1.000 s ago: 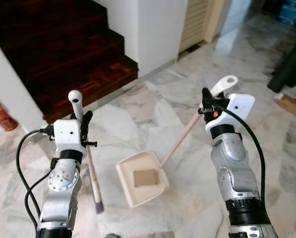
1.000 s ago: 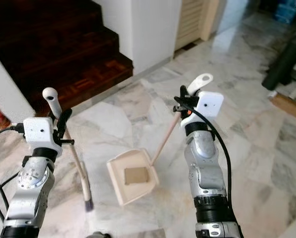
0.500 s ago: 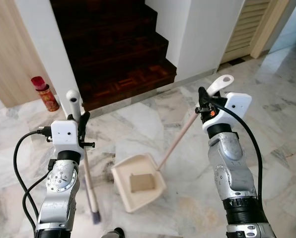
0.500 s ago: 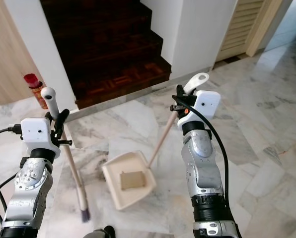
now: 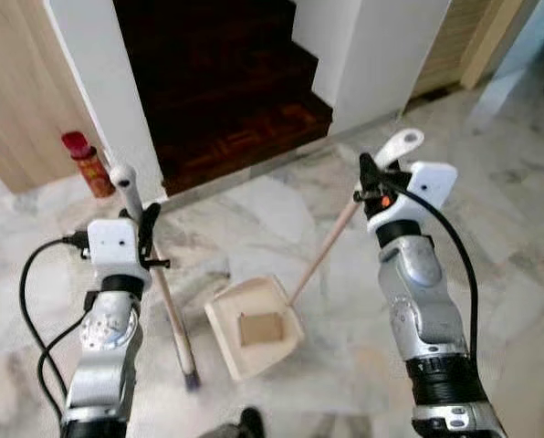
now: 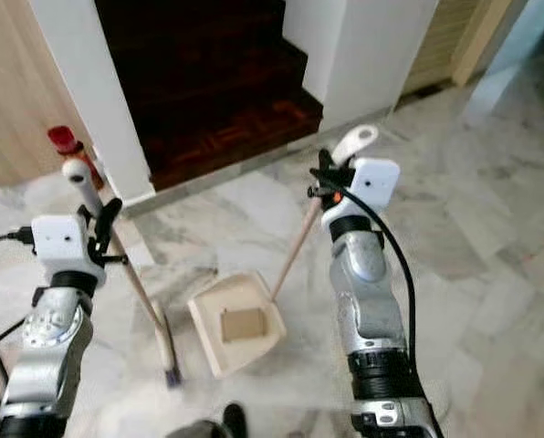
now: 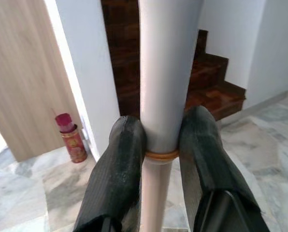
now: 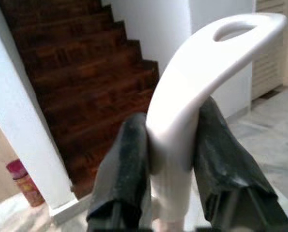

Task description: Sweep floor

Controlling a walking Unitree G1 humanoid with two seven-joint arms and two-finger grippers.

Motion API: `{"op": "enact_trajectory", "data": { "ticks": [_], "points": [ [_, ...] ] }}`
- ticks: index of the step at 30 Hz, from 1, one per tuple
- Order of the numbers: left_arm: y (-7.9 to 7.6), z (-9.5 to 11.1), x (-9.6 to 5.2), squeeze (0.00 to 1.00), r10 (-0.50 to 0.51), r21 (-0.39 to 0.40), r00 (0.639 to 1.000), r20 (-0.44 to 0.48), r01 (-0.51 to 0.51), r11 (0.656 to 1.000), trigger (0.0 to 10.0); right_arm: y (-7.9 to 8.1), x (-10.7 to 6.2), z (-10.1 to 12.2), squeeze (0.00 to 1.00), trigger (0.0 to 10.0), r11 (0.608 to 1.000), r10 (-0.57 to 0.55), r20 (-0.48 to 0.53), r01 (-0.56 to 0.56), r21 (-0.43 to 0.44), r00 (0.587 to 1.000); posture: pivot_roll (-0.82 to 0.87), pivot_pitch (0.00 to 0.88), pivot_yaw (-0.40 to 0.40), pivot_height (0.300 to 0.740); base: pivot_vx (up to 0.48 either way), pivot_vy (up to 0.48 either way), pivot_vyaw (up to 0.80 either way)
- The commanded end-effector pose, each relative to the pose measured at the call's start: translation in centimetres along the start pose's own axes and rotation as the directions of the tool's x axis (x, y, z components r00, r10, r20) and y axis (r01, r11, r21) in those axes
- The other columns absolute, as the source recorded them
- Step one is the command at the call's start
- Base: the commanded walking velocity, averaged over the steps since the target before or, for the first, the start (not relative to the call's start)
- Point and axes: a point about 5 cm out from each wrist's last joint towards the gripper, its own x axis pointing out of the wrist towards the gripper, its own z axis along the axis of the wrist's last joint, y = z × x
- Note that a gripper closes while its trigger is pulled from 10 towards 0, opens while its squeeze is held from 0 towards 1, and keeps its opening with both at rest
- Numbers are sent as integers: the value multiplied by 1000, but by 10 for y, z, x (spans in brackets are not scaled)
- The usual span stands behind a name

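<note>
Seen from the robot's head, looking down at a grey-veined white marble floor (image 5: 491, 228). Nearest the robot, at about 6 o'clock, a cream plastic dustpan (image 5: 254, 326) is resting on the floor with a flat brown cardboard-like square (image 5: 261, 328) lying inside it. Its long pale wooden handle (image 5: 322, 255) is slanting up toward 1 o'clock, ending in a white plastic looped grip (image 8: 202, 72).

The right gripper (image 5: 374, 182) is pinching that white grip between its two black fingers (image 8: 127, 169), which are pressing against it from both sides, at about 2 o'clock from the dustpan.

At 9 o'clock from the dustpan, a broom with a pale stick and a white rounded top (image 5: 153, 265) is standing nearly upright, its dark bristle end (image 5: 191, 377) touching the floor just beside the dustpan. The left gripper (image 5: 141, 224) is clamping the broom's upper shaft; in the left wrist view both black fingers (image 7: 117, 179) are hugging the white tube just above a thin tan ring.

Farther off, at 11 o'clock, a red cylindrical can with a red cap (image 5: 87, 163) is standing on the floor against a white wall pillar (image 5: 99, 82). Beyond, at 12 o'clock, dark brown wooden stairs (image 5: 226, 73) are climbing away. At 1 o'clock, a beige louvred door (image 5: 450, 41) is showing.
</note>
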Motion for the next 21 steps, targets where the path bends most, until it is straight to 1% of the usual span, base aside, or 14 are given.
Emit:
{"op": "enact_trajectory", "data": {
  "ticks": [1,5,8,10,13,17,21],
  "points": [
    [-1,15,4,0,-5,-6,998,65,6,1000,10000,-2,3,15,0,10000,1000,-4,62,4,-1,998,-39,160,-45,740,0,480,0],
    [-1,16,4,0,-6,-3,998,66,6,1000,10000,-1,3,14,0,10000,1000,-9,61,8,17,998,-37,160,-44,740,0,480,0],
    [-1,16,4,0,-5,-3,998,67,5,1000,10000,0,3,16,0,10000,1000,5,69,-5,3,998,-35,162,-44,740,0,480,0],
    [-1,16,4,0,-5,-1,998,67,5,1000,10000,3,3,18,0,10000,1000,22,77,-21,-8,997,-33,164,-44,740,0,480,672],
    [-1,17,4,0,-5,-2,998,68,5,1000,10000,4,2,18,0,10000,1000,24,77,-24,5,997,-34,165,-44,740,0,480,800],
    [-1,17,4,0,-4,-2,998,67,4,1000,10000,4,2,18,0,10000,1000,26,76,-27,10,997,-33,166,-44,740,0,480,539],
    [0,17,4,0,-3,0,998,67,3,1000,10000,5,2,18,0,10000,999,30,73,-32,20,997,-33,167,-43,740,0,480,0]
  ]
}}
